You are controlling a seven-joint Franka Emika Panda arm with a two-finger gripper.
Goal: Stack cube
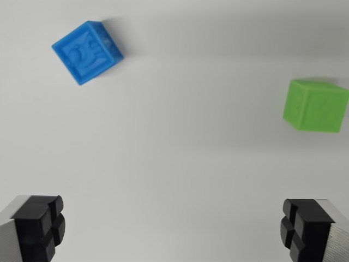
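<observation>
A robot arm's pincer point(173, 229) is hanging released over a plain white desk point(174, 147), its two black-padded fingers point(39, 225) standing far apart at the near corners of the wrist view and gripping nothing. One finger is showing at the wrist view's left, the other at the wrist view's right, each backed by a grey metal body that is running off the bottom edge of the picture. Only bare desk is lying in the wide gap between them.

Two cubes are sitting on the desk beyond the pincer, well apart from each other and from the fingers. A blue cube point(87, 52) is resting at the far left, turned at an angle to the frame so that one corner is pointing toward the camera; its upper face is carrying a raised, moulded design, too soft in the picture to read. It is casting a faint shadow on the desk behind it.

A green cube point(315, 105) is resting at the right, nearer than the blue one and close to the picture's right edge. It is sitting more squarely, with its top and two side faces showing, and it is slightly blurred, so any pattern on its faces cannot be made out.

Neither cube is touching the other, and neither is lying between the fingers. Both are standing flat on the desk, each on its own, with nothing stacked.
</observation>
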